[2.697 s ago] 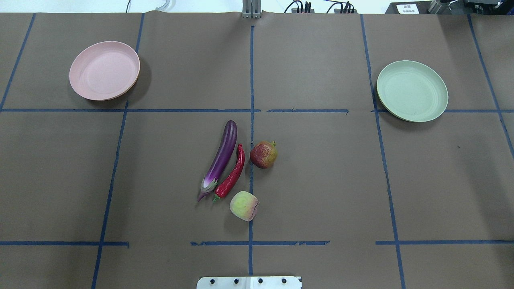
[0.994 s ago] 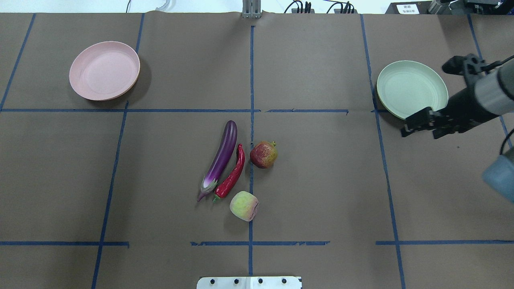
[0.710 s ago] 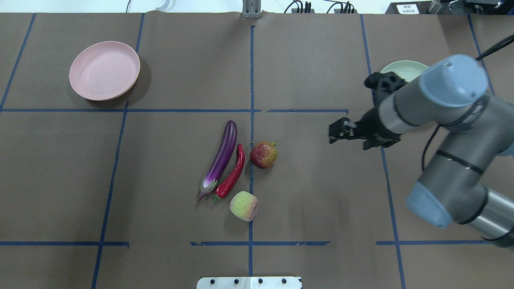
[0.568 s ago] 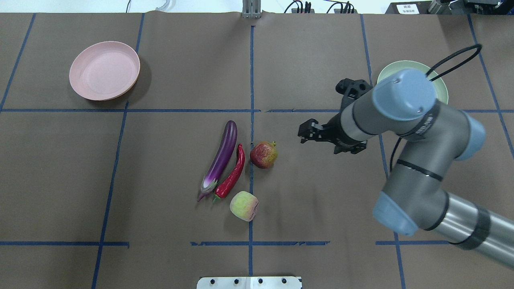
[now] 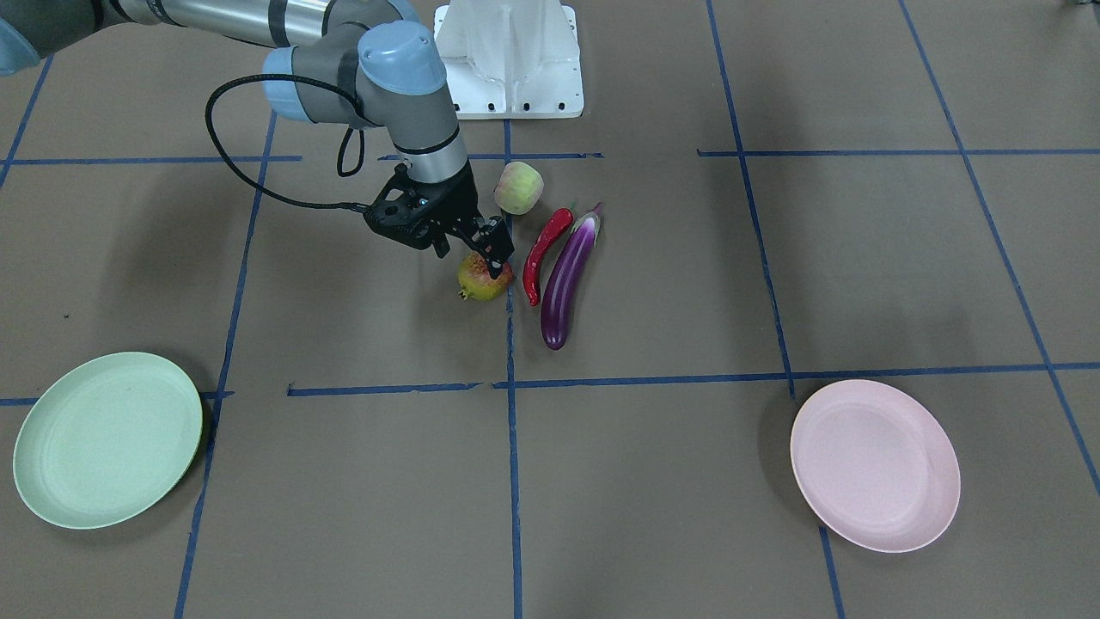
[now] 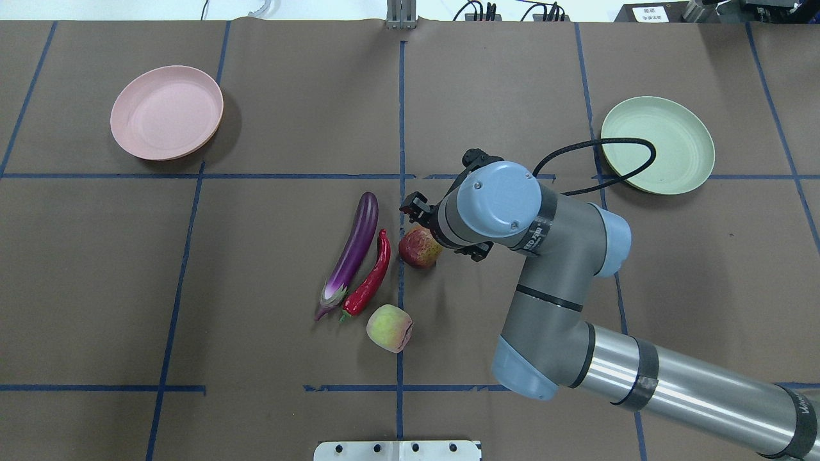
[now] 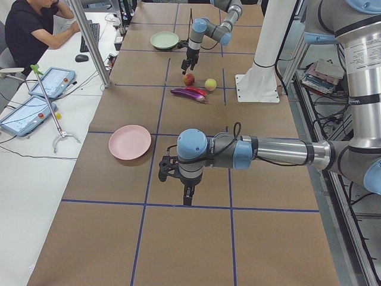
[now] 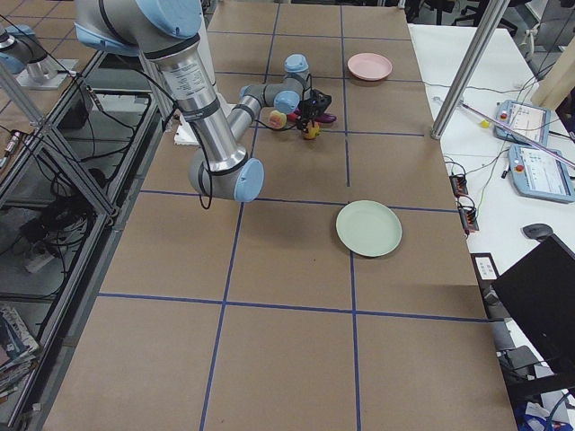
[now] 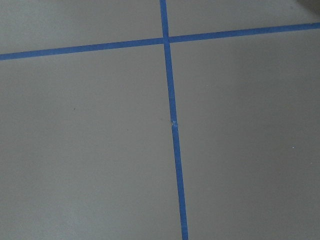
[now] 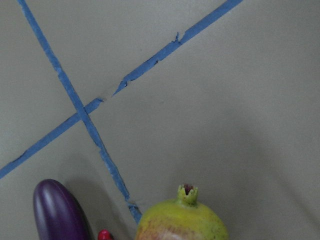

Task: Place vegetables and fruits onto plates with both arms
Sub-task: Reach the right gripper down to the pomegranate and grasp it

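Note:
The eggplant [image 6: 355, 250], red chili [image 6: 371, 278], peach-like fruit [image 6: 389, 328] and pomegranate-like fruit [image 6: 416, 250] lie close together at the table's middle. My right gripper [image 5: 471, 248] hangs open just over the pomegranate [image 5: 484, 279], jaws either side of its top. The right wrist view shows the pomegranate [image 10: 182, 220] at its bottom edge and no fingers. The pink plate [image 6: 166, 112] sits far left, the green plate [image 6: 657, 145] far right, both bare. My left gripper [image 7: 187, 193] shows only in the exterior left view, low over bare table beyond the pink plate; I cannot tell whether it is open or closed.
The white base block [image 5: 507, 60] stands at the robot's table edge behind the fruits. Blue tape lines grid the brown table. The right arm's black cable [image 6: 602, 150] loops over the green plate's near rim. An operator [image 7: 30, 30] sits beside the table.
My right arm has swung in from the right, past the green plate, and now stands over the pomegranate. The fruits, vegetables and plates have not moved.

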Robot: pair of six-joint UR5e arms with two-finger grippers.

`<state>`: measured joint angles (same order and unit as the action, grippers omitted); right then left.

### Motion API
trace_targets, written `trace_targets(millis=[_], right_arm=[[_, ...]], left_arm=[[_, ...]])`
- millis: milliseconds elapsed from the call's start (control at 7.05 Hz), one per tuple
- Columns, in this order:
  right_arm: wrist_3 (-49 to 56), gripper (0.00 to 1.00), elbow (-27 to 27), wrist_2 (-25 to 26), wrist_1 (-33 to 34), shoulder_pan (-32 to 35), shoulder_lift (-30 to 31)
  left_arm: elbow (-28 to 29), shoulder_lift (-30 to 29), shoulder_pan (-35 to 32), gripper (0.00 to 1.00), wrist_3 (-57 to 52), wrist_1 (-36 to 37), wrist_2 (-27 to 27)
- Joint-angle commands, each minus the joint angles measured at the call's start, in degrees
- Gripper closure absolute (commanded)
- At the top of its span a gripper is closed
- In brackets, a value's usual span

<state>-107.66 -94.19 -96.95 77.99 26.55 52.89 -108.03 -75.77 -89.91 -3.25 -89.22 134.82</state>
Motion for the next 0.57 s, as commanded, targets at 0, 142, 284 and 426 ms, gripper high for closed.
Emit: trace_targets(millis=[0,142,284,426], right_arm=[[-1.1,0.00,2.8,0.4,-0.2,-0.9,-0.6],[-1.2,0.00,3.0,0.5,-0.3,-0.9,-1.0],[-1.2,0.00,5.9,0.5,-0.6,-1.3,-2.6],[-1.2,0.03,7.4,0.6,-0.6,-1.3,-4.3]], left_arm=[[0.1,0.0,0.0,0.00,0.0,0.0,0.0],[0.1,0.0,0.0,0.00,0.0,0.0,0.0],[0.0,0.0,0.0,0.00,0.0,0.0,0.0],[0.0,0.0,0.0,0.00,0.0,-0.1,0.0]])
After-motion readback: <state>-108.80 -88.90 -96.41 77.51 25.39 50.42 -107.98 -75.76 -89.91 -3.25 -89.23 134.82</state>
